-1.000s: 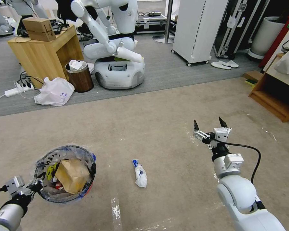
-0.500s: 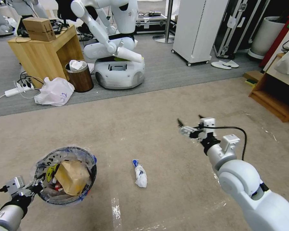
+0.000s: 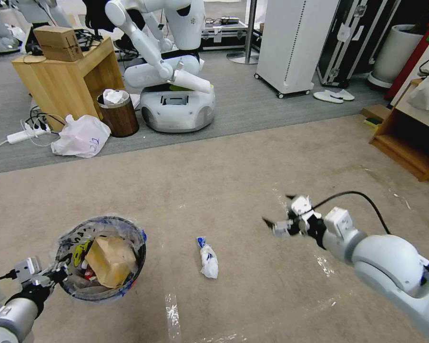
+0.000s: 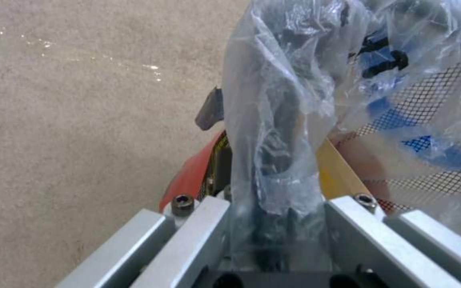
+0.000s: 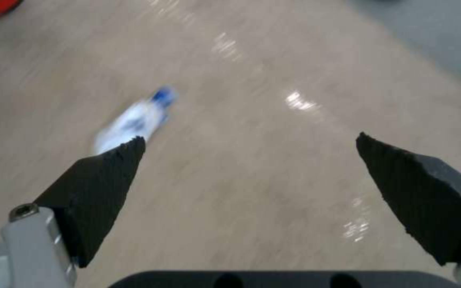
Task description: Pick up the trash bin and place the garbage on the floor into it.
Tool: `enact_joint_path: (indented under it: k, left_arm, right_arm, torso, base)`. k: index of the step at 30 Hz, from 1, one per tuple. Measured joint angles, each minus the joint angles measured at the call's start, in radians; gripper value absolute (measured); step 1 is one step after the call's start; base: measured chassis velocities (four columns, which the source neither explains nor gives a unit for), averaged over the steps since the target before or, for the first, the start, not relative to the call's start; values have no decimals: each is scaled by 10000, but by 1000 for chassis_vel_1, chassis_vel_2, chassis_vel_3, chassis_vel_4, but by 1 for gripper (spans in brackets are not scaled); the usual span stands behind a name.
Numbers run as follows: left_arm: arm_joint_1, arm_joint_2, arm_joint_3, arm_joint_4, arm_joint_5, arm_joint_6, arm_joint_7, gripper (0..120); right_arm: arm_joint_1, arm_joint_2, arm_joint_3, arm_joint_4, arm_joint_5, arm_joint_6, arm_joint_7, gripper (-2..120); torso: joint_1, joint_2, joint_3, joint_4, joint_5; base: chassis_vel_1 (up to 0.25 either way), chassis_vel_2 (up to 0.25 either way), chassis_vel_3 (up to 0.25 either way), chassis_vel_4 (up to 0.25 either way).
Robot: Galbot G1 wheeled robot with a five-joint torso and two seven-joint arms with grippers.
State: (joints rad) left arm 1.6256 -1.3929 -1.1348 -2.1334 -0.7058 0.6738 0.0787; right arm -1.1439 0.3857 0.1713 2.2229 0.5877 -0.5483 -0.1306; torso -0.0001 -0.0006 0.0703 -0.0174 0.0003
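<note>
The red trash bin (image 3: 131, 282) with its printed clear liner hangs low at the left, a tan paper bag (image 3: 108, 261) and other litter inside. My left gripper (image 3: 56, 276) is shut on its near rim; in the left wrist view the gripper (image 4: 241, 116) pinches the liner (image 4: 294, 80) and the red wall (image 4: 190, 176). One piece of garbage, a blue-white wrapper (image 3: 208, 259), lies on the beige floor (image 3: 233, 162) between the arms. My right gripper (image 3: 277, 209) hovers open to the right of it, fingers pointing toward it. In the right wrist view the wrapper lies off the tip of the left finger.
On the grey carpet behind stand a brown wood-look bin (image 3: 119, 114), a white plastic bag (image 3: 81, 136), another robot (image 3: 176, 95) and a wooden cabinet (image 3: 66, 76). A low wooden shelf (image 3: 410, 147) borders the right. Tape lines (image 3: 172, 312) cross the carpet.
My right arm has swung left and lower, turning its open gripper toward the wrapper. The bin in my left gripper has shifted slightly right.
</note>
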Motion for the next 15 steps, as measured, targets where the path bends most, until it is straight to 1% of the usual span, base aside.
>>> enact_joint_path:
  k: [2,3,4,6,10,13,15]
  left_arm:
    - [1,-16,15,38,17,0,8,1]
    - [1,-16,15,38,17,0,8,1]
    - [-7,-42,26,53,39,0,10,1]
    - [-6,-82,29,65,70,0,12,1]
    - [29,-95,3,41,73,0,13,1]
    - [103,-144,-50,-15,98,0,12,1]
    - [126,-169,-60,-28,124,1,13,1]
  right_arm:
    - [28,-347,-728,35,95,-114,-44,100]
    - [28,-347,-728,35,95,-114,-44,100]
    - [53,-359,-1040,10,127,-142,34,100]
    - [121,-201,-1583,-148,158,-193,241,100]
    - [244,19,-2096,-328,207,-203,463,100]
    - [556,459,-2788,-581,233,-144,682,100]
    - [700,599,-2985,-627,293,-138,739,100]
  torso:
    - [0,0,0,-1,0]
    - [0,0,0,-1,0]
    - [0,-1,0,-1,1]
    - [0,-1,0,-3,1]
    - [0,0,0,-2,0]
    - [0,0,1,-1,1]
    - [0,0,2,-2,1]
  base:
    - [0,0,0,0]
    - [0,0,0,0]
    - [0,0,0,0]
    - [0,0,0,0]
    - [0,0,0,0]
    - [0,0,0,0]
    - [0,0,0,0]
